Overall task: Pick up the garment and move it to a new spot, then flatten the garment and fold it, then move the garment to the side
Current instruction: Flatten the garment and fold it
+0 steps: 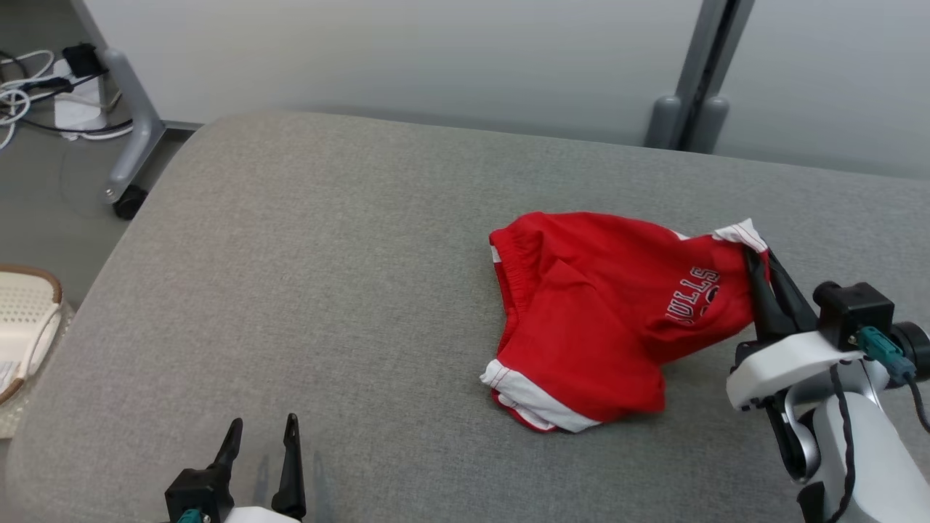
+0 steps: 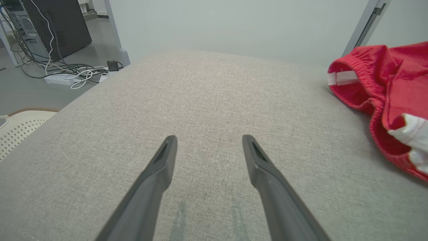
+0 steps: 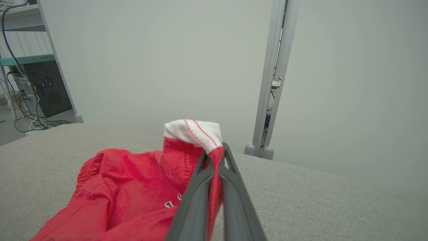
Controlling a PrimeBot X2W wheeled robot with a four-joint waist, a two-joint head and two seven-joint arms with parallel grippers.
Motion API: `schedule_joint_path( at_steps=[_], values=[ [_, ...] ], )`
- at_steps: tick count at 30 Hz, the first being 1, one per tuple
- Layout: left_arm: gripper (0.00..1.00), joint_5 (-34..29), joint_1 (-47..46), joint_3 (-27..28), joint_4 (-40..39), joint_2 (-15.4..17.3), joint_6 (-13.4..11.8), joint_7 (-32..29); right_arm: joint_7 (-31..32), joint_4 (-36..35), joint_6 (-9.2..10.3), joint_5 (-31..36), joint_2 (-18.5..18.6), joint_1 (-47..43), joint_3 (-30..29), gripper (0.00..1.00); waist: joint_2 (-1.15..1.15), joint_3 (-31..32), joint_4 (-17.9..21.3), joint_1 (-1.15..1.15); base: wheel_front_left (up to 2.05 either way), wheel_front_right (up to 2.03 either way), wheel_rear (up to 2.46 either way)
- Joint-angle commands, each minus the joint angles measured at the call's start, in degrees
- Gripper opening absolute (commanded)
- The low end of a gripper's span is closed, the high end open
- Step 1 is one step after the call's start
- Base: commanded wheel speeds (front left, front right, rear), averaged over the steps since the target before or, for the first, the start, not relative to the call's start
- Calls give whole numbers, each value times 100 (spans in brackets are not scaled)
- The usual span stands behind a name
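Grey woven fabric covers the padded surface (image 1: pixel 327 254) that spans the head view. Off its left edge, a pale perforated basket (image 1: pixel 25 319) sits on the floor, and white and black cables (image 1: pixel 22 87) lie further back.

At the lower left, the left gripper (image 1: pixel 264 421) hovers over bare fabric with its two dark fingers spread wide and nothing between them. Its own wrist view shows the same gap (image 2: pixel 209 137).

Right of centre lies the garment (image 1: pixel 581 319), a pair of bright red shorts with white trim. It is crumpled and partly doubled over itself. The gathered elastic waistband is at its left side, a white-banded leg hem lies at the near edge, and white block lettering outlined in black shows on its right half. From the left wrist, the waistband opening shows at the right edge (image 2: pixel 394 77).

At the far right, the right gripper (image 1: pixel 759 258) has its fingers pressed together on the shorts' right corner, just under a white hem. That corner is raised off the surface, while the rest of the garment (image 3: pixel 127 187) rests on it. The right wrist view shows red cloth pinched between the fingertips (image 3: pixel 215 150).
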State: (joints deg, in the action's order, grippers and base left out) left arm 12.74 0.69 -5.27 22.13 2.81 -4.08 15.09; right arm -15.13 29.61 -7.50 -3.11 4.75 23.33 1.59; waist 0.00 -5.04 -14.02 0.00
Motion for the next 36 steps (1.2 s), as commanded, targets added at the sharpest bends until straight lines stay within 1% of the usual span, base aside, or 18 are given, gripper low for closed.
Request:
schedule_joint_path(
  at_steps=[1, 5, 6, 7, 8, 12, 15, 19, 22, 29, 36],
  values=[
    [100, -17, 6, 11, 4, 21, 19, 7, 1, -17, 2, 28, 28, -129, -95, 0, 0, 129, 227, 0, 0, 0, 0],
    [100, -26, 16, 12, 43, 22, 29, 7, 1, 211, 2, 70, -11, -387, -354, 0, 0, 188, 411, 0, 0, 0, 0],
    [100, -35, 23, 9, 55, 23, 38, 7, 1, 345, 2, 130, -21, -455, -447, 6, 0, 198, 440, 0, 0, 0, 0],
    [100, -46, 25, 8, 67, 23, 49, 7, 1, 428, 2, 143, -27, -465, -595, 65, 0, 205, 460, 0, 0, 0, 0],
    [100, -58, 27, 6, 78, 22, 53, 7, -1, 526, 2, 225, -32, -484, -714, 100, 0, 217, 476, 0, 0, 0, 0],
    [100, -94, 59, 45, 108, 22, 91, 7, -2, 700, 1, 381, -85, -619, -1163, 100, 0, 252, 546, 0, 0, 0, 0],
    [100, -152, 104, 104, 99, 21, 103, 7, -2, 643, 2, 477, -108, -709, -1378, 100, 0, 286, 627, 0, 0, 0, 0],
    [100, -180, 130, 143, 72, 21, 95, 7, -2, 524, 2, 494, -158, -827, -1367, 100, 0, 348, 775, 0, 0, 0, 0],
    [100, -203, 140, 172, 25, 19, 118, 7, -2, 403, 2, 411, -166, -937, -1256, 100, 0, 413, 910, 0, 0, 0, 0],
    [100, -241, 197, 177, -88, 22, 79, 7, -1, 98, 2, -15, -169, -1263, -577, 100, 0, 479, 1235, 0, 0, 0, 0],
    [100, -271, 273, 217, -153, 23, 75, 7, -1, -59, 2, -267, -168, -1555, -182, 100, 0, 479, 1522, 0, 0, 0, 0]
  ],
)
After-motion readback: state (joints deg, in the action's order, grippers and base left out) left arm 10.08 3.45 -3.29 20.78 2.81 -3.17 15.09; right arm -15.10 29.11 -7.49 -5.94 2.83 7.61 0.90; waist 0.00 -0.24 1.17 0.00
